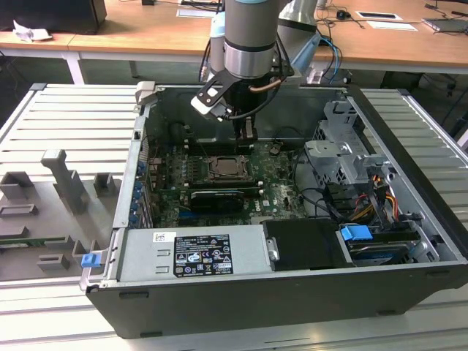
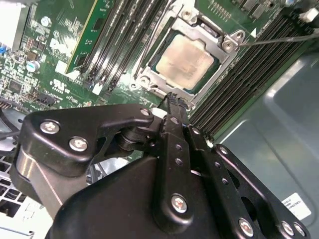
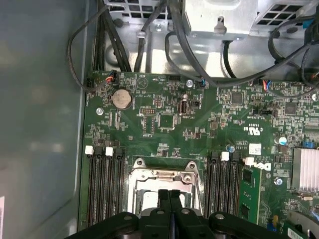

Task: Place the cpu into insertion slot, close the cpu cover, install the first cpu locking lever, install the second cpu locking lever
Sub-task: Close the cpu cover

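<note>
- Currently the hand (image 3: 169,193) has both fingers pressed together with nothing between them.
- Fingertips (image 2: 172,97) point down at one edge of the cpu cover (image 2: 149,74). I cannot tell whether they touch it.
- In the exterior view the hand hangs low inside the case (image 1: 292,300), over the far side of the insertion slot (image 1: 212,168).
- The cpu (image 2: 185,60) sits in the insertion slot with its pale metal top facing up, near the middle of the motherboard (image 3: 164,119).
- The cpu cover lies flat around the cpu, whose top shows through the cover's window.
- One locking lever (image 2: 279,39), a thin wire rod, runs from a corner of the cover out across the memory slots (image 3: 104,184). I cannot tell whether it is latched.
- Banks of long black memory slots flank the insertion slot on two opposite sides.
- The motherboard lies on the floor of the open case, with cables bunched past one board edge.
- A grey power supply (image 1: 194,252) runs along the near wall of the case.
- The case rests on a slatted metal table (image 1: 66,117).
- Grey fixture blocks (image 1: 66,183) stand on the table beside the case, toward the exterior view's left edge.
</note>
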Robot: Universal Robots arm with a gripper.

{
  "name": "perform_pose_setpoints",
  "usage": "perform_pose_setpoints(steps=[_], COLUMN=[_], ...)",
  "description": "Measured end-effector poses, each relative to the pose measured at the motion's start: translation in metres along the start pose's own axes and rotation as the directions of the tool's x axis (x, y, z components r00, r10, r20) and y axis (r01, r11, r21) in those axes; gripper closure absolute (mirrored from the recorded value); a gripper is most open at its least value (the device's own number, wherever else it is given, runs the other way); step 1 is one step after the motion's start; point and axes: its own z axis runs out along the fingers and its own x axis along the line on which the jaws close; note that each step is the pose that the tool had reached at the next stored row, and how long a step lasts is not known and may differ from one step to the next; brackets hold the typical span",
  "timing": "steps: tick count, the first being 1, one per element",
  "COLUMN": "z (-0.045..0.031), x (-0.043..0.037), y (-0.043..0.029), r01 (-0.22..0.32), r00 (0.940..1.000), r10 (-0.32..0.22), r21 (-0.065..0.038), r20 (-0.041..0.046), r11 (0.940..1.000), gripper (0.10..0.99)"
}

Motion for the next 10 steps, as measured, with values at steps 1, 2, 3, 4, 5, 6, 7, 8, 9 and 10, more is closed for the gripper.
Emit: perform_pose_setpoints(steps=[1, 2, 3, 4, 5, 6, 7, 8, 9, 10], z=[-0.0001, -0.0001, -0.0001, -0.0001, -0.0001, -0.0001, -0.0001, -0.0001, -0.0002, -0.0002], x=[0.0001, 0.0002, 0.0002, 0.0003, 0.0004, 0.0005, 0.0007, 0.0008, 0.0009, 0.0010], y=[-0.0019, -0.0036, -0.0051, -0.0069, -0.0083, -0.0101, -0.0131, -0.0155, -0.0174, -0.0193], r01=[0.000, 0.000, 0.000, 0.000, 0.000, 0.000, 0.000, 0.000, 0.000, 0.000], r00=[1.0000, 1.0000, 1.0000, 1.0000, 1.0000, 1.0000, 1.0000, 1.0000, 1.0000, 1.0000], r10=[0.000, 0.000, 0.000, 0.000, 0.000, 0.000, 0.000, 0.000, 0.000, 0.000], r21=[0.000, 0.000, 0.000, 0.000, 0.000, 0.000, 0.000, 0.000, 0.000, 0.000], r20=[0.0000, -0.0001, -0.0001, -0.0001, -0.0001, -0.0001, -0.0001, -0.0001, -0.0001, -0.0001], r11=[1.0000, 1.0000, 1.0000, 1.0000, 1.0000, 1.0000, 1.0000, 1.0000, 1.0000, 1.0000], gripper=[0.980, 0.980, 0.980, 0.980, 0.980, 0.980, 0.980, 0.980, 0.980, 0.980])
